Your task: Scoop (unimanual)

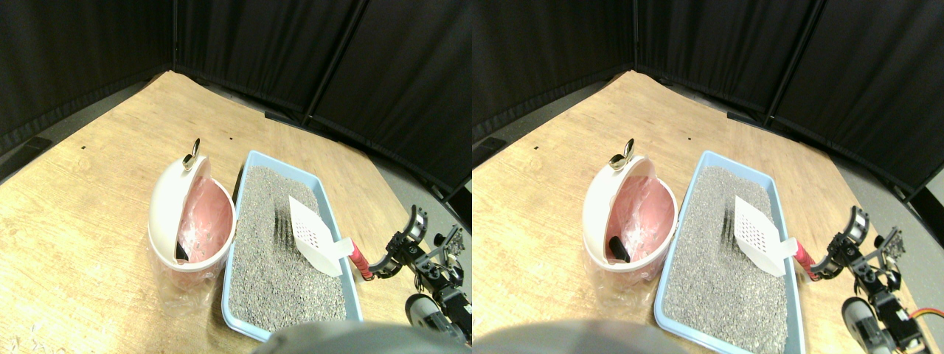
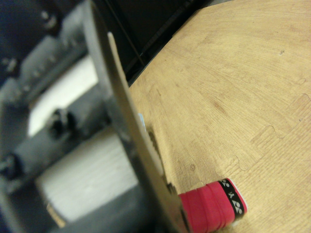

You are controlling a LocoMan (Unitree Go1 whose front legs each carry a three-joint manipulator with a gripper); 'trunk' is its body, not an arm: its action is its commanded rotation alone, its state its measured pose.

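— Where is the scoop sitting?

— The white slotted scoop (image 1: 316, 236) is lying with its blade on the grey litter in the light blue litter tray (image 1: 240, 184), its red-wrapped handle (image 1: 361, 260) sticking out over the tray's right rim.

— And your claw?

— My right gripper (image 1: 380, 267) is beside that handle; in the wrist view its red end (image 2: 214, 208) is poking out past my jaw.

— What is lying beside the tray?

— A white bin (image 1: 190, 214) with a pink liner is standing just left of it on the wooden floor (image 1: 81, 192).
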